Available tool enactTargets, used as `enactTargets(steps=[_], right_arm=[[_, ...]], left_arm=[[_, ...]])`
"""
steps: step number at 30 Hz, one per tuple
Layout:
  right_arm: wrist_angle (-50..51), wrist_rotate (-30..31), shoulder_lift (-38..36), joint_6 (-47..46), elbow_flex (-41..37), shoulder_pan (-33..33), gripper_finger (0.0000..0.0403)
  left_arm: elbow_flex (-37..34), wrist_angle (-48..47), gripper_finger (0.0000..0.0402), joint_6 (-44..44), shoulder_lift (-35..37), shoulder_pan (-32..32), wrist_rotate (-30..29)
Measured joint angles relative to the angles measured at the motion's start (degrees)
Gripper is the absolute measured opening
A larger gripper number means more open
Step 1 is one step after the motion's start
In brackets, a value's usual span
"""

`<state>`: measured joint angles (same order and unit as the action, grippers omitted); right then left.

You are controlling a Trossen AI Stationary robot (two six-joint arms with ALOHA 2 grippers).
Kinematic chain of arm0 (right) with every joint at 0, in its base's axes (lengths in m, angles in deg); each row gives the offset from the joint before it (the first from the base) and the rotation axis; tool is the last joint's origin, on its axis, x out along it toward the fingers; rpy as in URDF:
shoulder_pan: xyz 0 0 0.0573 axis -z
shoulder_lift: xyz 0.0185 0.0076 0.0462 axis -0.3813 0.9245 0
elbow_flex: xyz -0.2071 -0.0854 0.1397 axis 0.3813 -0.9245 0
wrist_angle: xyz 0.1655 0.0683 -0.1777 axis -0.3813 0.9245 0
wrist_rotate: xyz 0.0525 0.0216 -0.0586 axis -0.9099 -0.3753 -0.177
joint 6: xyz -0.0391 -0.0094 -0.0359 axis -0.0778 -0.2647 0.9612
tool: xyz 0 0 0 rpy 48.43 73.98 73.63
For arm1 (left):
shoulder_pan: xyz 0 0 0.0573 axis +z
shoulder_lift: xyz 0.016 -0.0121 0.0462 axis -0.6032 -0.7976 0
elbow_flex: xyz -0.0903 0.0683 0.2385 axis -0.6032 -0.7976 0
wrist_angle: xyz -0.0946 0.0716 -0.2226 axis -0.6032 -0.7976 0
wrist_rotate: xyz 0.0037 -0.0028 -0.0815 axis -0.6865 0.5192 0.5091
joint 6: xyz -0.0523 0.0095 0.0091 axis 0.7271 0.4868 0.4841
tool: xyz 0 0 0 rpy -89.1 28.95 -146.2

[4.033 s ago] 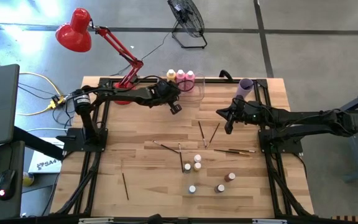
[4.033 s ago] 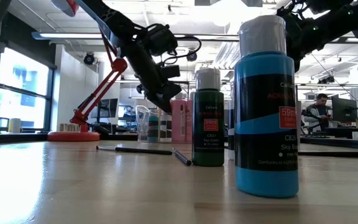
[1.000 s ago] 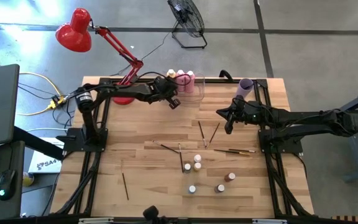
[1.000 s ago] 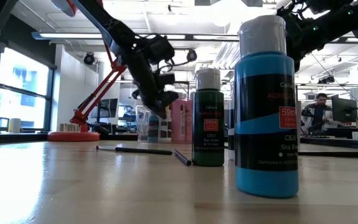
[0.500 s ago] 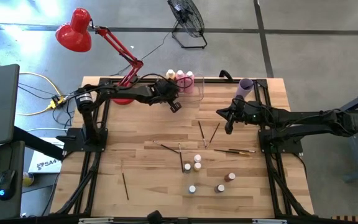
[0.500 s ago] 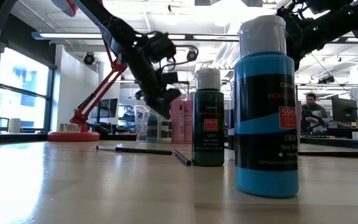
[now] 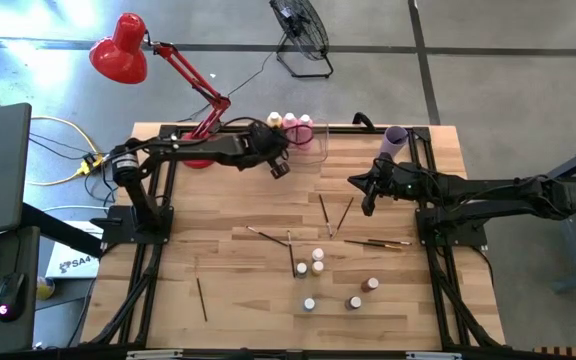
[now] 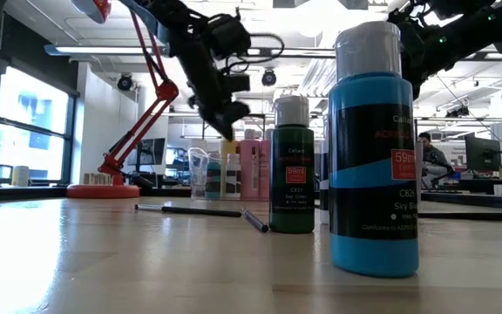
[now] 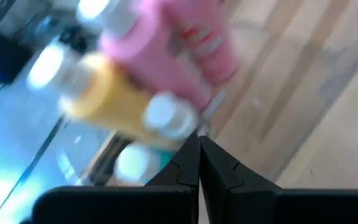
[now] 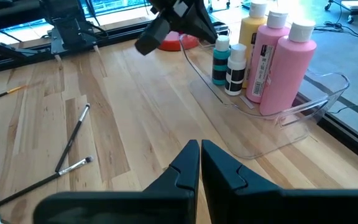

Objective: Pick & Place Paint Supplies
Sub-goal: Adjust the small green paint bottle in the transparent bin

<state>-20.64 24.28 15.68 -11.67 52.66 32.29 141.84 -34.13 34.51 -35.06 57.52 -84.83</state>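
Note:
Three tall bottles, one yellow (image 7: 275,120) and two pink (image 7: 298,122), stand in the clear bin (image 7: 313,150) at the table's far edge. Two tiny bottles (image 10: 227,61) stand beside them in the bin. Several tiny white-capped bottles (image 7: 317,262) stand near the table's middle, and thin paintbrushes (image 7: 324,214) lie flat around them. My left gripper (image 7: 281,170) hangs shut and empty above the table, just left of the bin. In its wrist view the shut fingertips (image 9: 199,138) point at the bottles. My right gripper (image 7: 367,208) waits shut and empty at the right.
A lilac cup (image 7: 395,140) stands at the far right corner. A red desk lamp (image 7: 118,48) reaches over the far left corner. A single brush (image 7: 201,298) lies near the front left. In the low view a blue bottle (image 8: 373,148) and a green bottle (image 8: 292,166) stand close.
My left gripper has risen beside the bin, staying shut and empty; most of the rise came in the last half second. The bottles and brushes have not moved.

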Motion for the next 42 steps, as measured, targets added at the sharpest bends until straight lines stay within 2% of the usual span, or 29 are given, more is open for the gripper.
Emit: enactTargets(steps=[6, 13, 19, 23, 30, 34, 42], right_arm=[[0.0, 0.0, 0.0, 0.0, 0.0, 0.0, 0.0008], [0.0, 0.0, 0.0, 0.0, 0.0, 0.0, 0.0008], [0.1, 0.0, 0.0, 0.0, 0.0, 0.0, 0.0008], [0.1, 0.0, 0.0, 0.0, 0.0, 0.0, 0.0008], [0.4, 0.0, 0.0, 0.0, 0.0, 0.0, 0.0008], [0.5, 0.0, 0.0, -0.1, 0.0, 0.0, 0.0008], [-0.3, 0.2, 0.0, -0.2, 0.0, 0.0, 0.0008]], left_arm=[[0.5, -7.9, 0.0, 4.8, 0.0, 2.3, 0.4], [0.5, -9.0, 0.0, 5.3, 0.0, 3.3, 2.0], [0.6, -9.3, 0.0, 3.8, 0.6, 4.9, 7.7], [0.6, -13.2, 0.0, 3.3, 3.1, 5.9, 10.4], [-0.3, -18.5, 0.0, 2.2, 7.6, 5.8, 10.7], [-4.6, -17.9, 0.0, 2.2, 10.5, 5.8, 10.6], [-13.5, -0.8, 0.0, 0.1, 14.1, 6.7, 14.8]])
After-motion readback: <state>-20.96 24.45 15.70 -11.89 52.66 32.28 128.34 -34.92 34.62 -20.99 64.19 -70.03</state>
